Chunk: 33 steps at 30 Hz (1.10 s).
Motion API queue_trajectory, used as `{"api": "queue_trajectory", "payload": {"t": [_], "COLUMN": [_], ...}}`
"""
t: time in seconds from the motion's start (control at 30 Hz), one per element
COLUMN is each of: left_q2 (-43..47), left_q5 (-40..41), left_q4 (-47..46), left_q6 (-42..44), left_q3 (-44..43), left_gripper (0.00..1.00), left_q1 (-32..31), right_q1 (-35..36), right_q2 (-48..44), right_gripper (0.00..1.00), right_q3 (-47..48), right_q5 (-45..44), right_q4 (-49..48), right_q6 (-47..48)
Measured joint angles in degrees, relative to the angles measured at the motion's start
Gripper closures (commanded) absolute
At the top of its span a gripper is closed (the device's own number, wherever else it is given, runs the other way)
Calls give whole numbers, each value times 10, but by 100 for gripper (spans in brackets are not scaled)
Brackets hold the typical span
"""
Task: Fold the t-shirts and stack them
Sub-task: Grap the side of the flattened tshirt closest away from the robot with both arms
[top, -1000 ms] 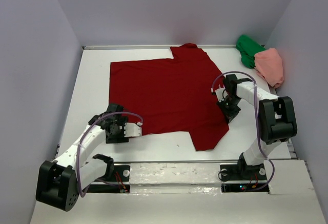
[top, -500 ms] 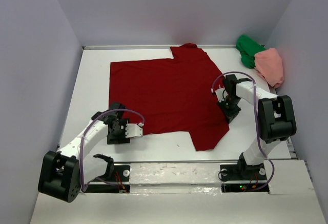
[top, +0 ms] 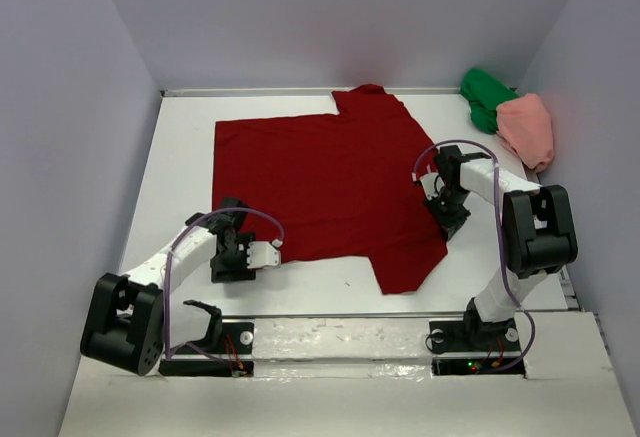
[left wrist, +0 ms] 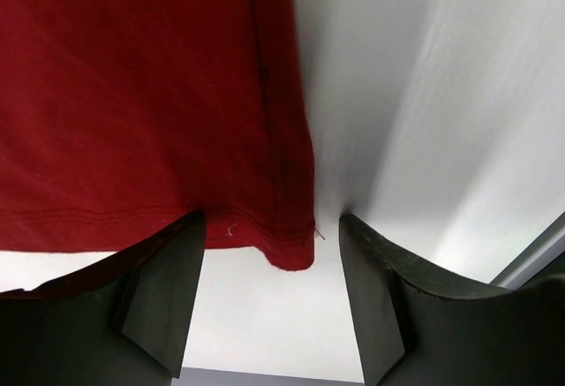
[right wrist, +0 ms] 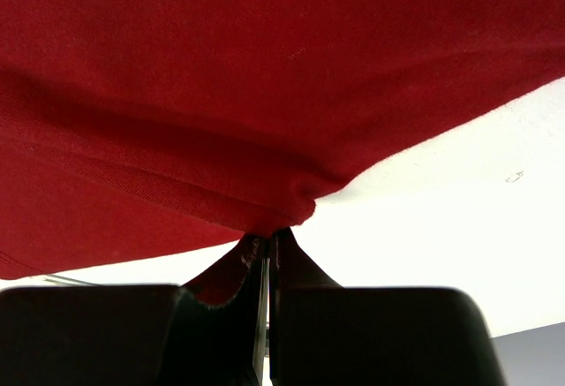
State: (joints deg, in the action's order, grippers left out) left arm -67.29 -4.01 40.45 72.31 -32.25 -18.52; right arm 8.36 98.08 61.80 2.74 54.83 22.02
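Observation:
The dark red t-shirt (top: 320, 182) lies spread flat on the white table (top: 180, 157). My left gripper (top: 229, 250) is open at the shirt's near left corner. In the left wrist view the gripper (left wrist: 269, 231) has its jaws on either side of the hem corner of the shirt (left wrist: 132, 94). My right gripper (top: 446, 209) is shut on the shirt's right edge, above the near sleeve. In the right wrist view the gripper (right wrist: 269, 243) pinches a fold of the red fabric (right wrist: 265, 68). The bright green t-shirt (top: 486, 97) and the salmon pink t-shirt (top: 527, 127) lie crumpled at the far right.
Grey walls enclose the table on the left, back and right. The two crumpled shirts sit against the right wall. A taped strip (top: 340, 337) with both arm bases runs along the near edge.
My left gripper has moved a little down, closing in on the shirt's near left corner. The right gripper and the shirts have not moved.

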Motion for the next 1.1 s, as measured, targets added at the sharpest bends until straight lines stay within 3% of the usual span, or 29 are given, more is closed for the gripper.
{"api": "queue_trajectory", "payload": {"t": [0.07, 0.17, 0.27, 0.3, 0.4, 1.1], "left_q2": [-10, -12, -13, -14, -16, 83], "left_q5": [0, 2, 2, 2, 9, 43], "left_q4": [0, 1, -3, -4, -13, 37], "left_q6": [-3, -4, -6, -8, -11, -32], "left_q3": [0, 0, 0, 0, 0, -55], "left_gripper": [30, 42, 65, 83, 100, 100], "left_q1": [0, 0, 0, 0, 0, 0], "right_q1": [0, 0, 0, 0, 0, 0], "right_q2": [0, 1, 3, 3, 3, -54], "right_gripper": [100, 100, 100, 100, 100, 100], "right_q3": [0, 0, 0, 0, 0, 16], "right_q5": [-4, -7, -8, -8, -8, -15], "right_q4": [0, 0, -1, -1, -1, 33], "right_q6": [0, 0, 0, 0, 0, 1]}}
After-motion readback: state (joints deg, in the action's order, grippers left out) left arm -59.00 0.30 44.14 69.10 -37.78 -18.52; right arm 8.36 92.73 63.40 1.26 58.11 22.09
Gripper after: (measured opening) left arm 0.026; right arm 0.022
